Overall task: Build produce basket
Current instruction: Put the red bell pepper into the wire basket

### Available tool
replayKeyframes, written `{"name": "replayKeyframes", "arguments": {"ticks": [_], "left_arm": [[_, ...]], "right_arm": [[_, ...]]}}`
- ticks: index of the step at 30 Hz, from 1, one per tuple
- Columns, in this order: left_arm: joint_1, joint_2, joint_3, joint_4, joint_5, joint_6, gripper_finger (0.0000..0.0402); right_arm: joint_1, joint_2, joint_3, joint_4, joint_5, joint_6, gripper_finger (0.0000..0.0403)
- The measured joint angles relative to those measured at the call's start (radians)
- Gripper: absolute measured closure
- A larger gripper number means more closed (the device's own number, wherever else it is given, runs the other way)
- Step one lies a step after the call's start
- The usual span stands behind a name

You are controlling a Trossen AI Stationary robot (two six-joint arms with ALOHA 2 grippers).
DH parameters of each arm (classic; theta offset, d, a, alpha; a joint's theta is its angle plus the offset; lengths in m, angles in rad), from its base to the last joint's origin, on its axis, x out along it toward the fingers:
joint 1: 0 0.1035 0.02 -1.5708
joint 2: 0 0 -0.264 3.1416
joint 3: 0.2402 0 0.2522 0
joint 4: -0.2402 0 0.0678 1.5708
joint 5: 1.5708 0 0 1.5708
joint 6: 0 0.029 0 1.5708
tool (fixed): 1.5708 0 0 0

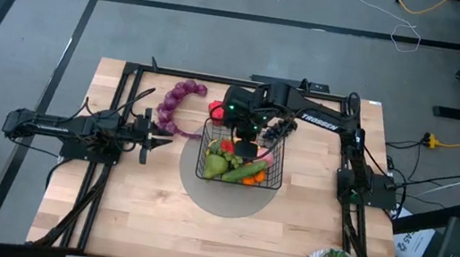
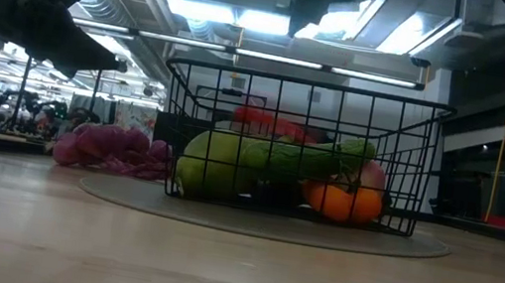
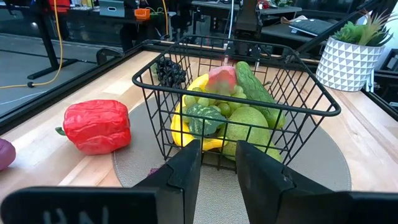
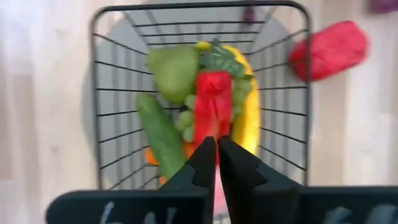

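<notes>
On the wooden table (image 1: 129, 204), black wire basket (image 1: 269, 184) brims with produce (image 1: 238, 167)

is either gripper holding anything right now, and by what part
Neither seems to be. The right gripper hangs over the basket, fingers nearly together with nothing visible between them. The left gripper waits beside the basket, empty.

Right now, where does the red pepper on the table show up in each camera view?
High: the pepper lies beside the basket's far-left corner.
Low: not clearly visible; I cannot pick it out.
Left wrist: left of the basket, on the table.
Right wrist: upper right, outside the basket, blurred.
Shared landmark: the basket.
</notes>
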Motion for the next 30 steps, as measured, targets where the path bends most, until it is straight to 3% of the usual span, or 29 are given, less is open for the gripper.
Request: {"name": "replayKeyframes", "arguments": {"ticks": [4,16,27,30], "left_arm": [[0.000,0.000,0.000,0.000,0.000,0.000,0.0305],[0.000,0.000,0.000,0.000,0.000,0.000,0.0305],[0.000,0.000,0.000,0.000,0.000,0.000,0.0305],[0.000,0.000,0.000,0.000,0.000,0.000,0.0305]], "right_arm": [[0.002,0.001,0.000,0.004,-0.061,-0.008,0.0368],[0.004,0.001,0.000,0.006,-0.060,-0.031,0.0300],[-0.005,0.001,-0.001,-0.075,0.284,0.022,0.0294],[-0.026,0.001,-0.001,-0.062,0.322,0.028,0.0293]]}}
